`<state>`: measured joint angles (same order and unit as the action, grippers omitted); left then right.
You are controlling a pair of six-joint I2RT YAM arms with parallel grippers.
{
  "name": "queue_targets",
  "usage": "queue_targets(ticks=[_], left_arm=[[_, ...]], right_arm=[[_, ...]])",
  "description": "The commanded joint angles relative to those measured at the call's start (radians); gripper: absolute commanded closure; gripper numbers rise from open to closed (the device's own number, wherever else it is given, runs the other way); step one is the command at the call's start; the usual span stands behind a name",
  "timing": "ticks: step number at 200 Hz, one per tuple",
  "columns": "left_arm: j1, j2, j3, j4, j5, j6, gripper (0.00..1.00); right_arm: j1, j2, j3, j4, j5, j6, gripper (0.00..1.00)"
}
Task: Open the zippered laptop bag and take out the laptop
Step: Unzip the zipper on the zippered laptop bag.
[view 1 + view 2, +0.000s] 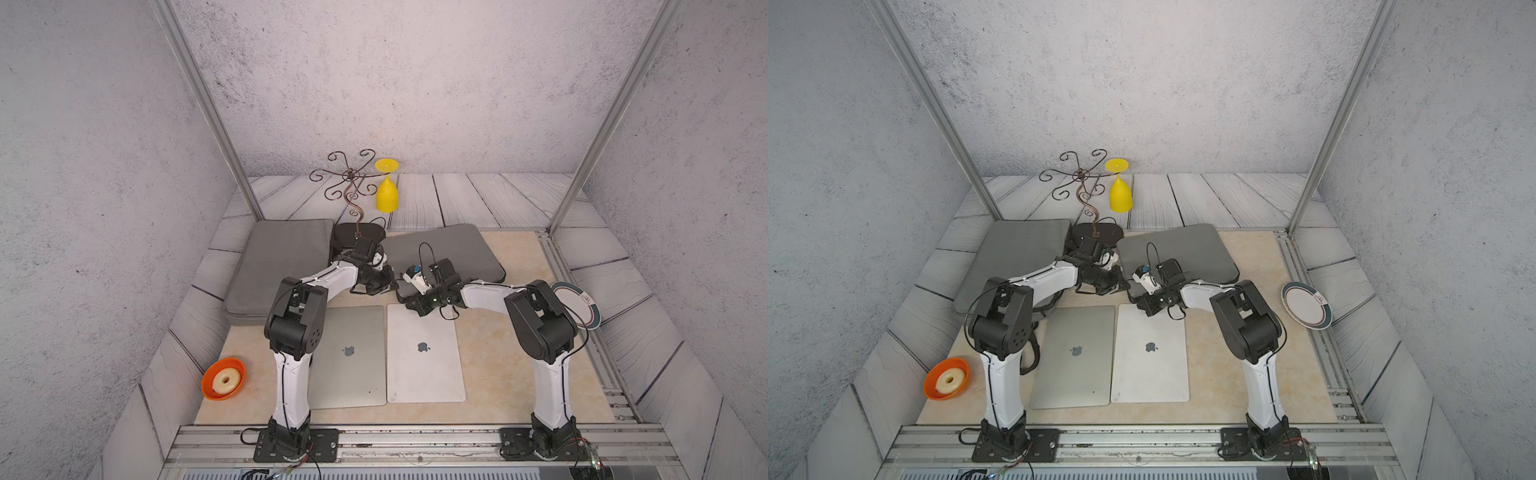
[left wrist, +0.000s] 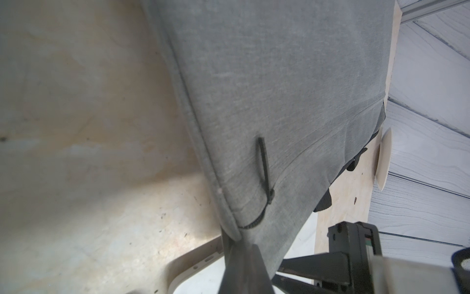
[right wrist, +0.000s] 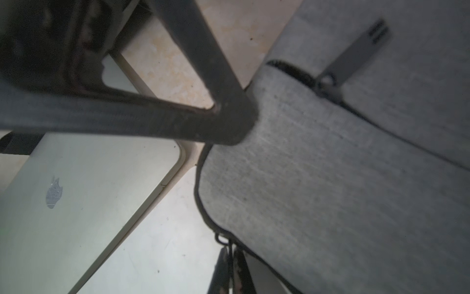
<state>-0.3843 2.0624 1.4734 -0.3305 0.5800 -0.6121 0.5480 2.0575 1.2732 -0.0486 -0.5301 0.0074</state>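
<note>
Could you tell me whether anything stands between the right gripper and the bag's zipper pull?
Nothing visible does: the right gripper is shut on the zipper pull at the edge of the bag.

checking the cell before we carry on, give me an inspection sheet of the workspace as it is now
surface: beige tabletop, a few dark specks
job's things: gripped bag and second bag, both grey; grey laptop and silver laptop lying closed in front
clutter: orange bowl with a doughnut, upturned yellow glass, wire rack, plate
grippers: left gripper shut on the gripped bag's corner; right gripper shut on its zipper pull
cables: wrist cable loop; base leads
surroundings: grey walls, aluminium frame post
</note>
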Motion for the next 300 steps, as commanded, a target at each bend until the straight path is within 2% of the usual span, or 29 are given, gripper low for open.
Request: queue_targets(ticks=[1,46,128,150,176,200,300], left_arm=[[0.005,-0.002,0.051,0.01,0.004,0.039,1.0],[0.035,-0.001,0.069,-0.003,-0.013,0.071,1.0],[0.09,-0.01,0.081,-0.045,-0.031,0.121,1.0],[0.102,-0.013,0.076,-0.048,-0.031,0.124,1.0],[0.108,-0.016,0.076,-0.062,-0.039,0.141,1.0],[0.12,-0.022,0.067,-0.063,-0.038,0.148,1.0],[0.153,-0.037,0.05,-0.094,-0.053,0.185,1.0]], right_arm=[[0.001,-0.047,-0.045,0.0,0.043,-0.001,0.99],[-0.002,-0.137,-0.102,-0.02,0.174,-0.002,1.0],[-0.072,-0.258,-0.144,-0.256,0.44,0.007,1.0],[-0.11,-0.289,-0.175,-0.254,0.438,0.066,1.0],[-0.137,-0.294,-0.133,-0.334,0.485,0.082,1.0],[-0.203,-0.303,-0.134,-0.346,0.462,0.127,1.0],[-0.381,-0.298,-0.096,-0.398,0.553,0.085,1.0]])
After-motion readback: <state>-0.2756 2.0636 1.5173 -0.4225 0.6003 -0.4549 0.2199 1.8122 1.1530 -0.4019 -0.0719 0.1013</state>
